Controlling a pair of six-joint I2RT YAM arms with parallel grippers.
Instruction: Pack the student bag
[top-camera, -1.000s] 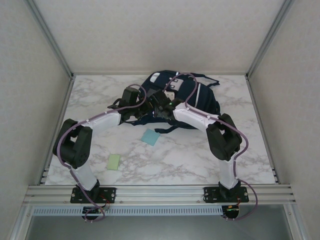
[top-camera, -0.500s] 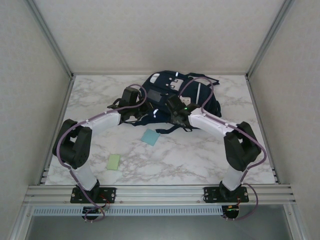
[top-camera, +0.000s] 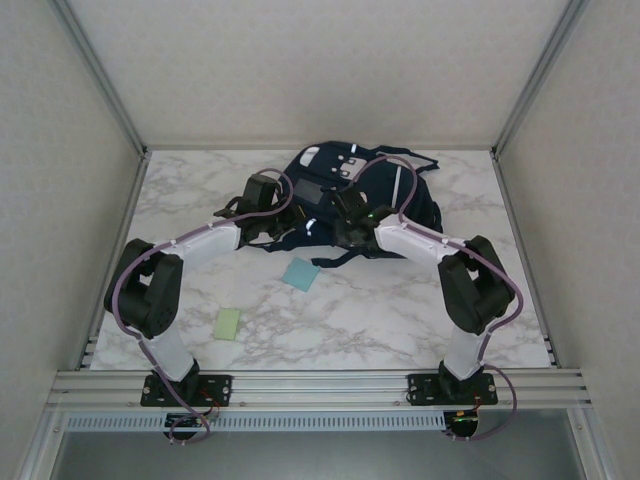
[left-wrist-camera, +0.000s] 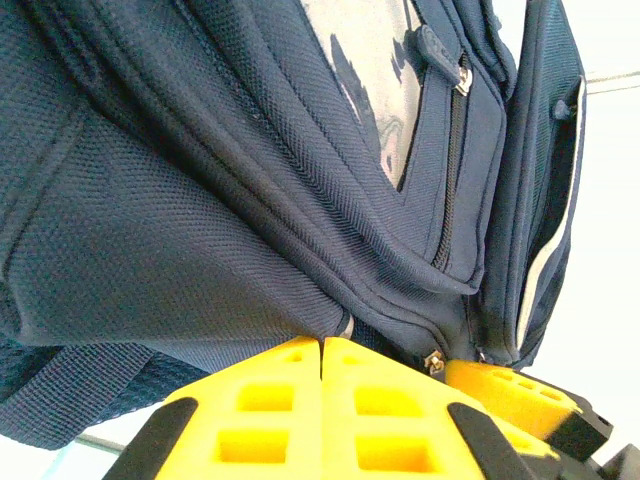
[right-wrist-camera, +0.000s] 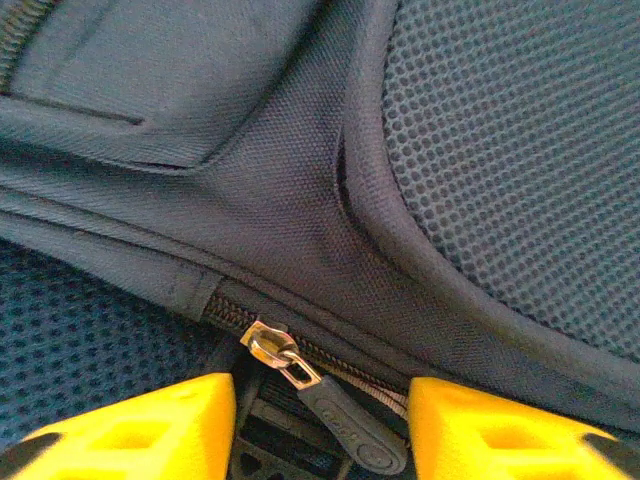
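Navy student bag (right-wrist-camera: 300, 180) lies before right tool (right-wrist-camera: 322, 415), zipper pull (right-wrist-camera: 345, 420) between jaws.

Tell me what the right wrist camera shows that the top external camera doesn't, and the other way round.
Right wrist view: a small silver zipper slider with its dark rubber pull tab, lying between the open yellow fingers of the right gripper. Top external view: a light blue square note and a pale green rectangular pad on the white marble table. Both: the dark navy fabric backpack, with the right gripper up against it.
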